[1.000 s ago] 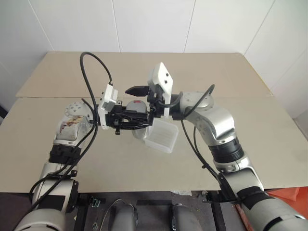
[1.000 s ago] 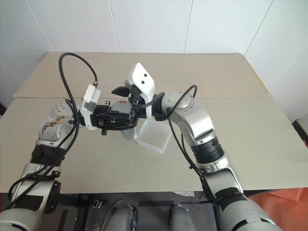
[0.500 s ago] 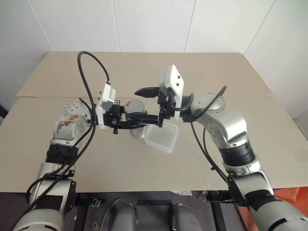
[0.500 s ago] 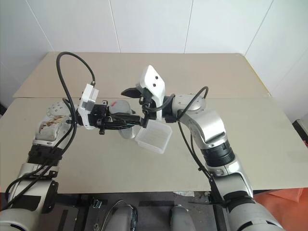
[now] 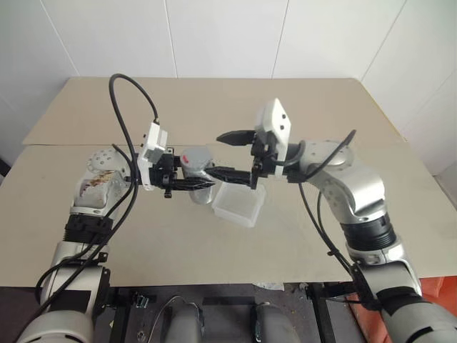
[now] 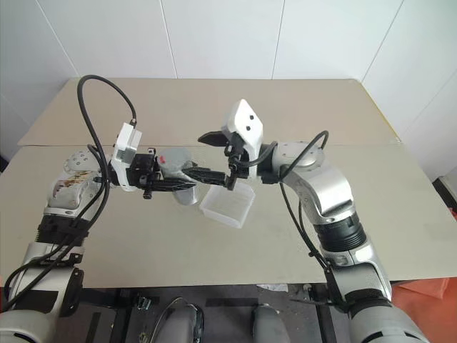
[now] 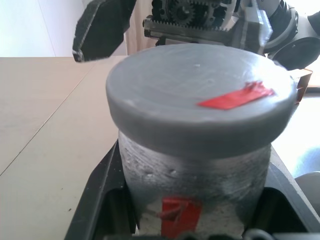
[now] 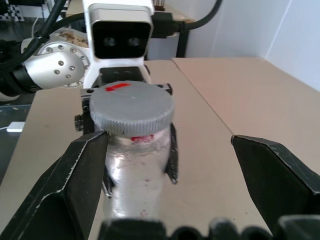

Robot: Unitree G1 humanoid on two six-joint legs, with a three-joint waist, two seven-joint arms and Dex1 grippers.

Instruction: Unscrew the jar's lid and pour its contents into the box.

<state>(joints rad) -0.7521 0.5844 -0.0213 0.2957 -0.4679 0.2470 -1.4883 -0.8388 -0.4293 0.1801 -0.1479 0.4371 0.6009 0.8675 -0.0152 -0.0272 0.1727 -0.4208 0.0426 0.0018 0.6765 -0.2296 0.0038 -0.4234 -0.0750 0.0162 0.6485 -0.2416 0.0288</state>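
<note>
The beige worktop carries the box, a shallow translucent white tray lying flat near the middle. Above the box's left edge, clear of the worktop, the left end effector is clamped on the jar, gripping its silvery body from both sides. The jar stands upright with the lid on, a red strip across its top. The right end effector faces the jar with its jaws spread wide, one black finger beside the jar and neither touching the lid.
</note>
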